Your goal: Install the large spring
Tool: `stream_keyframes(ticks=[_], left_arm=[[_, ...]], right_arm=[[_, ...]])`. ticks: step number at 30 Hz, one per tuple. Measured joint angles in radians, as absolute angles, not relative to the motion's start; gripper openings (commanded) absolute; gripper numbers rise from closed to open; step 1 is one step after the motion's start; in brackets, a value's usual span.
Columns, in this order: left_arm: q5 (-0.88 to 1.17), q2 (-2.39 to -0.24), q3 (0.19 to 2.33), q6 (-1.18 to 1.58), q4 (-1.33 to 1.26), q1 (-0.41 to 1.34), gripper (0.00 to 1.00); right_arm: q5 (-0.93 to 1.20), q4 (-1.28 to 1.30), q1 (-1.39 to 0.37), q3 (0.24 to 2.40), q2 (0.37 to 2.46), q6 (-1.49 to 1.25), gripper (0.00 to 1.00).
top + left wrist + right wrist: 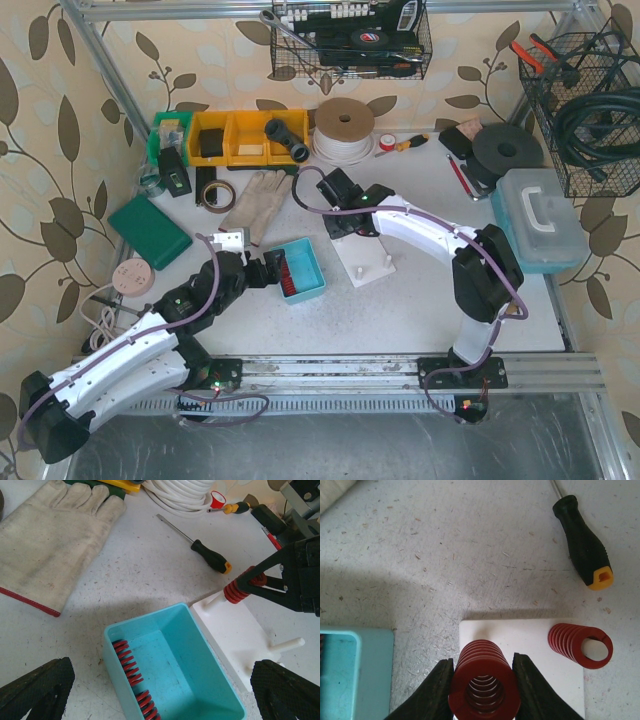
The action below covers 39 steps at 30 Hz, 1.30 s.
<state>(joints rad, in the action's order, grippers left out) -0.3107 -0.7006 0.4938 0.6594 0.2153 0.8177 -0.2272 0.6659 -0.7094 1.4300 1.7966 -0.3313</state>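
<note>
My right gripper [483,666] is shut on the large red spring [485,685], one finger against each side, and holds it over the far left corner of the white peg base [530,632]. A smaller red spring [580,645] sits on a peg to the right. In the left wrist view the held spring [235,591] is at a white peg on the base [235,635]. My left gripper [160,700] is open and empty over the teal bin [145,620], which holds red springs [127,662] along its left wall.
A black and yellow screwdriver [583,540] lies just beyond the base. A work glove [45,540] lies to the far left, a coil of white tubing [343,130] at the back. The teal bin [305,250] stands left of the base [368,262].
</note>
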Motion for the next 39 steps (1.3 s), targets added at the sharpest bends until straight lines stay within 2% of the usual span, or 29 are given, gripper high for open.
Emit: stream_keyframes(ticks=[39], left_arm=[[-0.305,-0.712,0.496,0.659,0.209,0.81,0.98]], right_arm=[[-0.196,0.568,-0.627,1.393,1.875,-0.327,0.0]])
